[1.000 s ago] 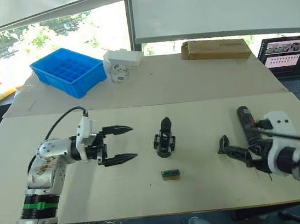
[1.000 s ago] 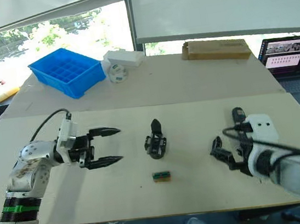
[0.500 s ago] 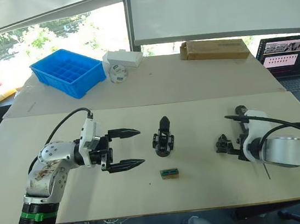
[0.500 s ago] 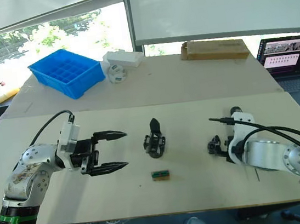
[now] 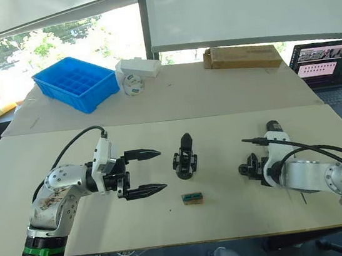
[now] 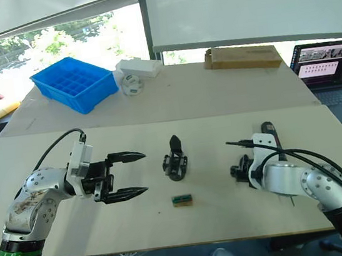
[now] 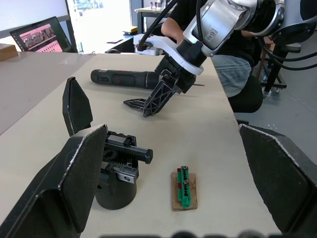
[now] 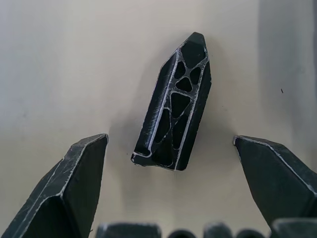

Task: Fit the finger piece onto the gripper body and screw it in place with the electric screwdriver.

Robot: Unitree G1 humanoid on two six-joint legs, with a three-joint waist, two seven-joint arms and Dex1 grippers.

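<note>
The finger piece (image 8: 178, 106), a black ribbed wedge, lies flat on the table between the spread fingers of my right gripper (image 8: 171, 140), which is open and touches nothing. That gripper (image 5: 248, 169) points down at the table, right of centre. The electric screwdriver (image 7: 124, 78) lies just behind my right arm, partly hidden by it (image 5: 273, 128). The gripper body (image 5: 185, 158) stands upright at the table's middle. My left gripper (image 5: 162, 168) hovers open a short way left of it, fingers aimed at it.
A small green block (image 5: 193, 197) lies in front of the gripper body. At the back stand a blue compartment tray (image 5: 77, 82), a white box (image 5: 139, 67) and a cardboard box (image 5: 240, 57). A laptop (image 5: 326, 63) sits far right. A seated person (image 7: 233, 64) is at the table's near edge.
My right gripper has left the screwdriver's side, turned downward and shifted left over the finger piece. My left gripper has edged closer to the gripper body.
</note>
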